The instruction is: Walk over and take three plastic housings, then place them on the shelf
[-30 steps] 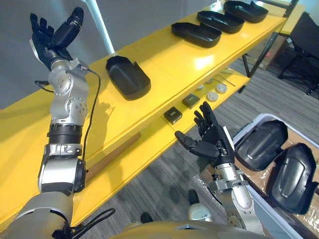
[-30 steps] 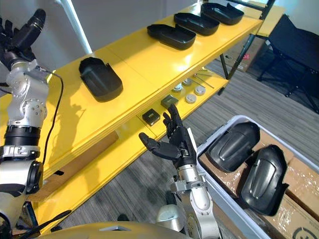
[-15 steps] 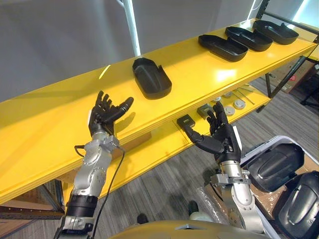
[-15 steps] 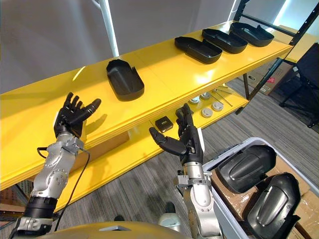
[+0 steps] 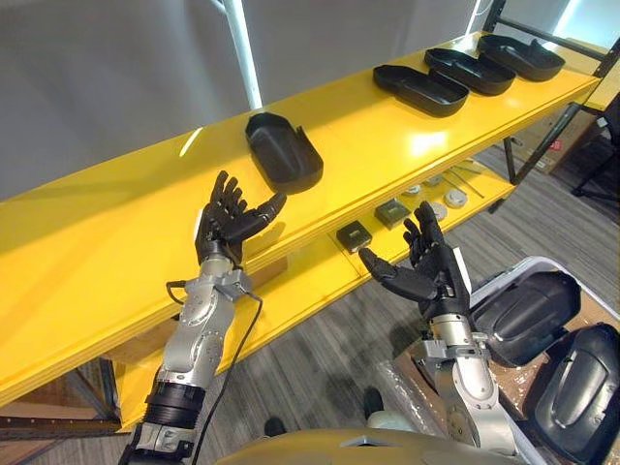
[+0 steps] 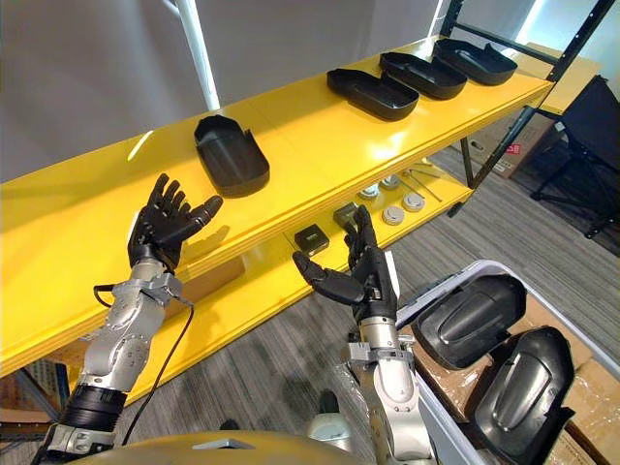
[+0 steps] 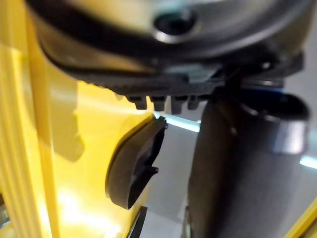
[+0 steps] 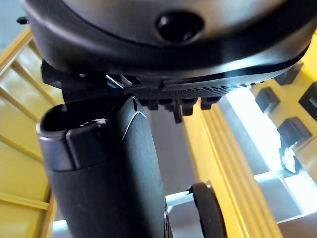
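Yellow shelving runs across the scene above a grey floor. At its front edge the left hand [image 5: 231,215] is raised with fingers spread, holding nothing. The right hand [image 5: 428,273] hovers lower, in front of the lower shelf [image 5: 310,286], equally spread and empty. Just beyond the left hand, on the top shelf [image 5: 368,136], lies the nearest housing [image 5: 283,150], hollow side up. Well apart from it along the same board, 3 more housings [image 5: 420,89] sit in a row. Small parts [image 5: 354,235] rest on the lower shelf near the right hand. Off to that hand's right a white bin [image 6: 441,284] holds 2 spare housings [image 5: 523,310]. With 4 pieces on the shelf and both hands free, this looks like the left hand's approach to the nearest housing. If another piece is wanted later, that calls for turning right toward the bin and reaching down into it. Compared with 1 second ago, the left hand has dropped from high above the shelf to its front edge. The whole view has swung too, so the camera moved. The counts on the shelf and in the bin are unchanged.
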Available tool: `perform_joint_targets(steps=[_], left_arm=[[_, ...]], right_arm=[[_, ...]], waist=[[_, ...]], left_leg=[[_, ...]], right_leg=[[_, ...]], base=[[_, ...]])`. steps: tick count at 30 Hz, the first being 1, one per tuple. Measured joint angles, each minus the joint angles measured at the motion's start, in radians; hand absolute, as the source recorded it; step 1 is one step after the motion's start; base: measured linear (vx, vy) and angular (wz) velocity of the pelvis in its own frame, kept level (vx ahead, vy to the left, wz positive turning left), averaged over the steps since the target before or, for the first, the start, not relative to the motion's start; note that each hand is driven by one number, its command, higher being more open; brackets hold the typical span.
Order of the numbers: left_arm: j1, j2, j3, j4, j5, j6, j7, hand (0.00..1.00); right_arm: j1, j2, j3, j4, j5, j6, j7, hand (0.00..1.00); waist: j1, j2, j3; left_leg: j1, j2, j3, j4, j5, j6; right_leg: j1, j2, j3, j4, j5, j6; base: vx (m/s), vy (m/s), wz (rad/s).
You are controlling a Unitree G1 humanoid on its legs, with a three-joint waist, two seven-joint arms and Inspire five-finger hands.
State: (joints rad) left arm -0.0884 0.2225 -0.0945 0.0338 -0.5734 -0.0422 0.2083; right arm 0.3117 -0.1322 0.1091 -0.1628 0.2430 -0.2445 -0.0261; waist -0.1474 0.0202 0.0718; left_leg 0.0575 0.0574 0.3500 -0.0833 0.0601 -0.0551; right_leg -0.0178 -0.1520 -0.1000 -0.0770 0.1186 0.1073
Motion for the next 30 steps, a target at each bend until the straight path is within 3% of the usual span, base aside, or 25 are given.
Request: perform_joint_targets(steps=[8, 16, 30], left_arm=[[-0.09, 0.01, -0.005, 0.161, 0.033, -0.027, 0.053, 1.0], [-0.179, 0.021, -0.006, 0.269, 0.033, -0.059, 0.047, 1.0], [-0.305, 0.068, -0.01, 0.391, 0.027, -0.091, 0.03, 1.0]], right_arm=[[0.005, -0.022, -0.032, 0.0, 0.015, 0.006, 0.052, 1.0], [0.017, -0.023, -0.068, 0.0, 0.019, 0.019, 0.097, 1.0], [0.015, -0.024, -0.057, 0.0, 0.04, 0.022, 0.128, 1.0]], waist=[[-0.021, 0.0, 0.0], [-0.028, 0.008, 0.006], [-0.051, -0.007, 0.048]], left_leg=[[0.004, 0.006, 0.039, 0.0, -0.005, -0.005], [0.005, 0.01, 0.07, 0.0, -0.01, -0.011], [0.013, 0.017, 0.083, 0.0, -0.016, -0.017]], right_leg=[[-0.019, 0.009, 0.042, 0.0, 0.003, 0.003], [-0.036, 0.015, 0.073, 0.0, 0.007, 0.004], [-0.036, 0.013, 0.082, 0.0, 0.007, 0.002]], base=[[-0.03, -0.018, -0.14], [-0.02, -0.02, -0.11], [0.0, -0.008, -0.02]])
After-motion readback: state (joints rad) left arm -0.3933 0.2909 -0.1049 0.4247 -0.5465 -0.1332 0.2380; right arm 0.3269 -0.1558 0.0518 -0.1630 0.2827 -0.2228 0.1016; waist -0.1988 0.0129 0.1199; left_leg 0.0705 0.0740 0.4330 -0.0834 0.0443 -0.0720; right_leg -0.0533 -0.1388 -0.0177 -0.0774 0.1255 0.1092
